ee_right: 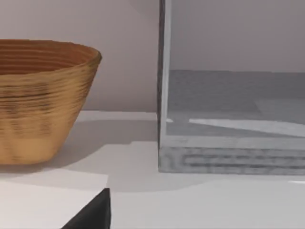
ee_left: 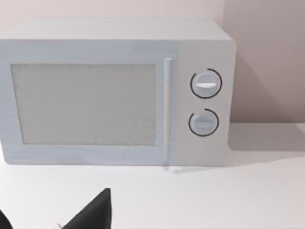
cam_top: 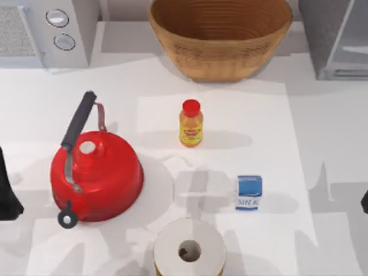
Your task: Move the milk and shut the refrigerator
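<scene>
The milk [cam_top: 248, 192], a small blue-and-white carton, stands upright on the table right of centre. The refrigerator [cam_top: 336, 40] is the grey box at the back right; in the right wrist view the refrigerator [ee_right: 233, 119] shows its grey inside, with the front open. My left gripper [cam_top: 6, 192] is parked at the left edge, far from the milk. In the left wrist view the left gripper [ee_left: 55, 207] is open with bare table between its fingers. My right gripper [cam_top: 364, 201] sits at the right edge, to the right of the milk and apart from it.
A red kettle [cam_top: 95, 175] stands at the left. An orange juice bottle [cam_top: 191, 123] is at the centre and a paper roll [cam_top: 190, 250] at the front. A wicker basket [cam_top: 221, 34] sits at the back centre. The microwave [cam_top: 49, 31] with two knobs is at the back left.
</scene>
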Tool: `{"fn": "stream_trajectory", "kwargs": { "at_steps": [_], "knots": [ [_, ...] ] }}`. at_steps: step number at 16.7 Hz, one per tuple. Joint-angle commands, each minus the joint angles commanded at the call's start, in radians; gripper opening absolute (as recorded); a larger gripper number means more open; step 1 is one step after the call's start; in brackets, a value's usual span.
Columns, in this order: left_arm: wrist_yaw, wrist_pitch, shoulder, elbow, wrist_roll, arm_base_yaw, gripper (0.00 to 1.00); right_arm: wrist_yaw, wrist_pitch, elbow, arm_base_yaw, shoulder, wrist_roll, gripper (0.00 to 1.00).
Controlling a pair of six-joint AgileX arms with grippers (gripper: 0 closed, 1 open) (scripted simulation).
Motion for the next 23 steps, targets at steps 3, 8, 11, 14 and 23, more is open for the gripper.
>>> {"fn": "stream_trajectory", "kwargs": {
  "at_steps": [3,8,11,14,23],
  "knots": [
    [0.0,0.0,0.0,0.0,0.0,0.0,1.0,0.15,0.111,0.004,0.14,0.118,0.003,1.0],
    [0.0,0.0,0.0,0.0,0.0,0.0,1.0,0.39,0.305,0.013,0.39,0.311,0.012,1.0],
    [0.0,0.0,0.0,0.0,0.0,0.0,1.0,0.44,0.358,0.021,0.445,0.357,0.019,1.0],
    [0.0,0.0,0.0,0.0,0.0,0.0,1.0,0.44,0.358,0.021,0.445,0.357,0.019,1.0],
    [0.0,0.0,0.0,0.0,0.0,0.0,1.0,0.355,0.05,0.238,0.441,0.633,0.294,1.0]
  ]
}}
